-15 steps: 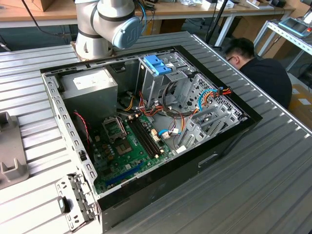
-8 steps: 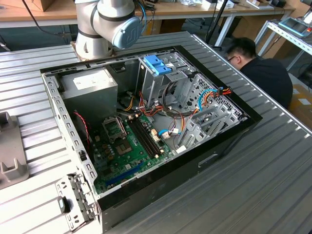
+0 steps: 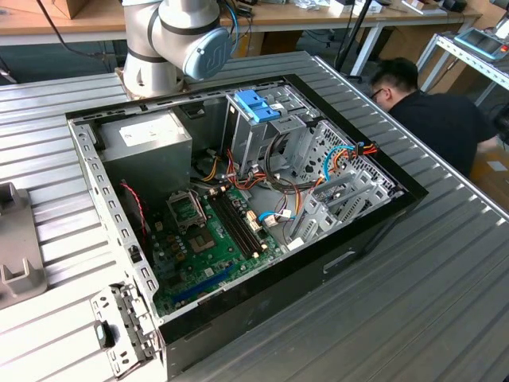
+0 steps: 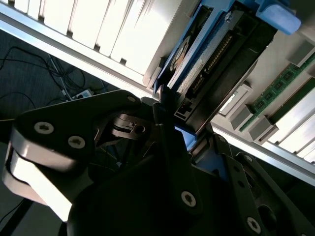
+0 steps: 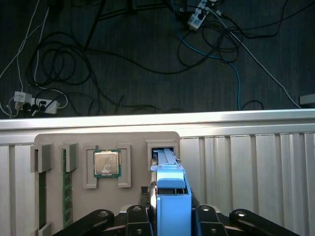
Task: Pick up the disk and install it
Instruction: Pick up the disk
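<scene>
Dark floor [image 5: 147, 59] strewn with cables runs beyond the ribbed table [image 5: 246, 162] in my first wrist view. On that table sits a grey tray [image 5: 133, 140], and the disk [image 5: 167, 160] stands on edge in its slot, beside a chip [image 5: 107, 163]. My gripper [image 5: 172, 199] is closed narrowly on the disk's blue carrier, fingers [image 5: 153, 194] pressed to both flanks. From the exterior view I see the open case [image 3: 238, 199] and a person [image 3: 433, 111] beyond it.
</scene>
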